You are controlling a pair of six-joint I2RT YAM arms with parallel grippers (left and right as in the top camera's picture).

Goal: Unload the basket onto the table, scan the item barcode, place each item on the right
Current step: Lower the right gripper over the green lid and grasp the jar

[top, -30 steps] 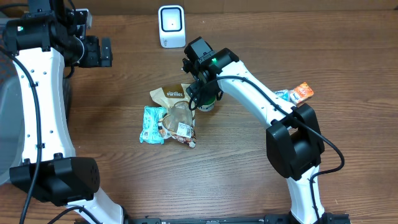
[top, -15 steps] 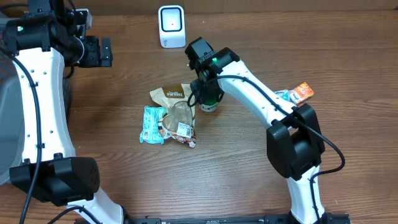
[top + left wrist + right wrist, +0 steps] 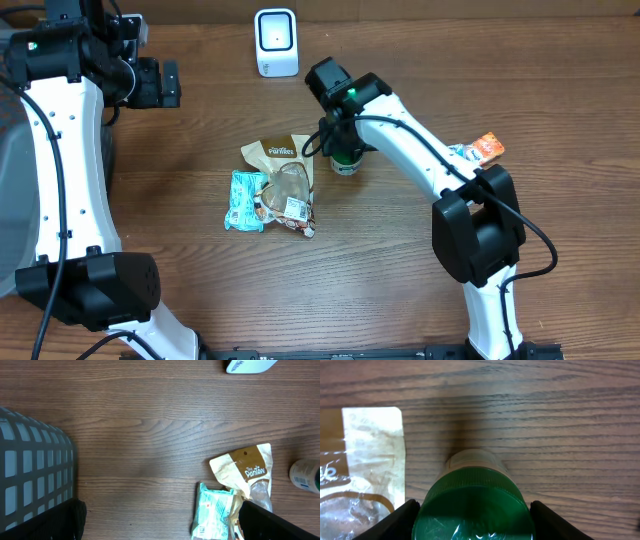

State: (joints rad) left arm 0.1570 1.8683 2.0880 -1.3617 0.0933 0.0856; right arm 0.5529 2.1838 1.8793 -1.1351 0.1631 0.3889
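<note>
Near the scanner (image 3: 275,42), the green-capped bottle (image 3: 470,495) is clasped by the right hand (image 3: 472,517), likely for presenting its barcode; the left hand (image 3: 168,85) is spread wide.

Mock shop checkout on a lab table (image 3: 200,290); barcode scanner (image 3: 276,42), snack packets (image 3: 275,155), basket (image 3: 30,470).

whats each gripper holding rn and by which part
The right gripper holds the bottle by its green cap, pinched from both sides. The left gripper is open and holds nothing.
</note>
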